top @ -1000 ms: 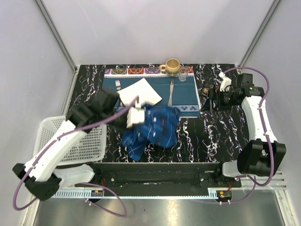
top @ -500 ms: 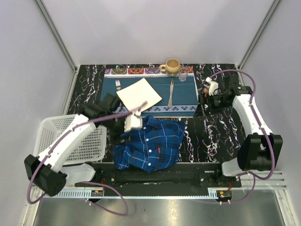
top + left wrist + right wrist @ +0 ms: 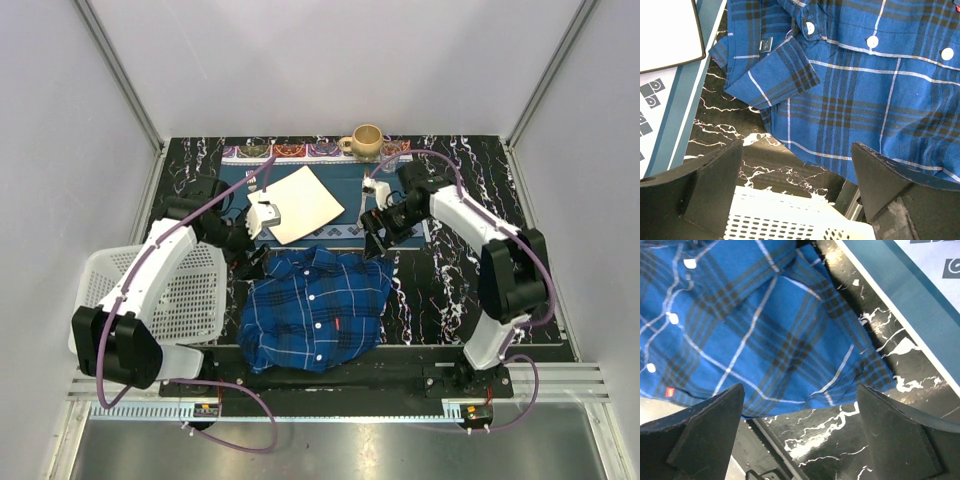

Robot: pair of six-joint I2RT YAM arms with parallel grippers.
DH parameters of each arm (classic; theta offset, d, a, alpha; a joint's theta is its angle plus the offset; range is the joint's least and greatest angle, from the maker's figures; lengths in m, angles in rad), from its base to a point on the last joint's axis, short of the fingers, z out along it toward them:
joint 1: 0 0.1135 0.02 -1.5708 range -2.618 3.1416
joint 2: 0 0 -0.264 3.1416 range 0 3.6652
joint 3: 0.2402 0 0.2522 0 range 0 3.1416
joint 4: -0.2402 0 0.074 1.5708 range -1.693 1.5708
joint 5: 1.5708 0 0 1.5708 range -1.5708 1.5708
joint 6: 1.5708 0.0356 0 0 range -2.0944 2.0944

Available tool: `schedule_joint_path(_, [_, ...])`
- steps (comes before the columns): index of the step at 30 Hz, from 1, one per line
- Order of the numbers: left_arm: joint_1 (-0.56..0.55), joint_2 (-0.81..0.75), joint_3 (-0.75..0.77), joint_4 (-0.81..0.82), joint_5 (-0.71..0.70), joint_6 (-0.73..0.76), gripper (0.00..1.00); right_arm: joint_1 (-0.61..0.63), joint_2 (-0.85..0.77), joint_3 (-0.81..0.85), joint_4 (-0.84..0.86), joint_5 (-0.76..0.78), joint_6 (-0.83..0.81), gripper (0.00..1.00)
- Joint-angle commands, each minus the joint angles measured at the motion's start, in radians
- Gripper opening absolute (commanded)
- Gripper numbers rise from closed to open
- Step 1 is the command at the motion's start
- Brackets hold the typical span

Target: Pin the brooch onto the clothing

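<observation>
Top external view: shirt (image 3: pixel 318 310) lies rumpled lower middle on the bench (image 3: pixel 430 300), both jaws open, empty, by its upper corners. Can't spot the brooch anywhere; pinning could catch bunched layers.

Pale, plain walls close the scene on three sides: a back wall (image 3: pixel 330 60) across the top of the frame, a left wall (image 3: pixel 60 150) and a right wall (image 3: pixel 600 150). Two slanted metal posts (image 3: pixel 120 75) (image 3: pixel 547 70) mark the corners where they meet. The middle of the frame is filled by a table (image 3: pixel 460 290) with a black top veined in white like marble. A dark rail (image 3: pixel 330 365) runs along its lower edge, and below that lies a dull grey metallic surface (image 3: pixel 350 450). The light is soft and even, brightest on the back wall.
</observation>
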Motion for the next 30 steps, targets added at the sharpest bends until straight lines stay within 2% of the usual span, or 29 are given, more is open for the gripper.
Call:
schedule_joint_path(1, [0.000, 0.009, -0.004, 0.075, 0.003, -0.046, 0.91, 0.008, 0.097, 0.065, 0.025, 0.026, -0.109, 1.00])
schedule_joint_path(8, [0.000, 0.084, -0.040, 0.125, -0.069, -0.086, 0.90, 0.010, 0.219, 0.091, 0.011, -0.007, -0.226, 1.00])
schedule_joint_path(13, [-0.001, 0.185, -0.026, 0.137, -0.090, -0.149, 0.92, 0.019, 0.275, 0.117, -0.073, -0.111, -0.274, 0.97])
schedule_joint_path(17, [-0.006, 0.262, -0.023, 0.137, -0.096, -0.163, 0.92, 0.027, 0.253, 0.088, -0.100, -0.158, -0.295, 0.72])
schedule_joint_path(18, [-0.017, 0.288, -0.026, 0.142, -0.100, -0.164, 0.91, 0.027, 0.232, 0.079, -0.098, -0.165, -0.295, 0.61])
schedule_joint_path(20, [-0.030, 0.319, -0.032, 0.154, -0.135, -0.183, 0.90, 0.027, 0.206, 0.051, -0.096, -0.184, -0.291, 0.49])
schedule_joint_path(21, [-0.041, 0.330, -0.032, 0.169, -0.144, -0.187, 0.89, 0.027, 0.180, 0.045, -0.096, -0.188, -0.289, 0.36])
schedule_joint_path(25, [-0.063, 0.409, -0.004, 0.151, -0.146, -0.207, 0.84, 0.027, 0.121, 0.022, -0.095, -0.188, -0.262, 0.00])
schedule_joint_path(29, [-0.073, 0.454, 0.017, 0.073, -0.060, -0.180, 0.78, 0.028, 0.051, 0.005, -0.067, -0.168, -0.206, 0.00])
schedule_joint_path(30, [-0.073, 0.457, 0.020, 0.030, -0.038, -0.171, 0.68, 0.027, 0.016, 0.002, -0.045, -0.158, -0.191, 0.00])
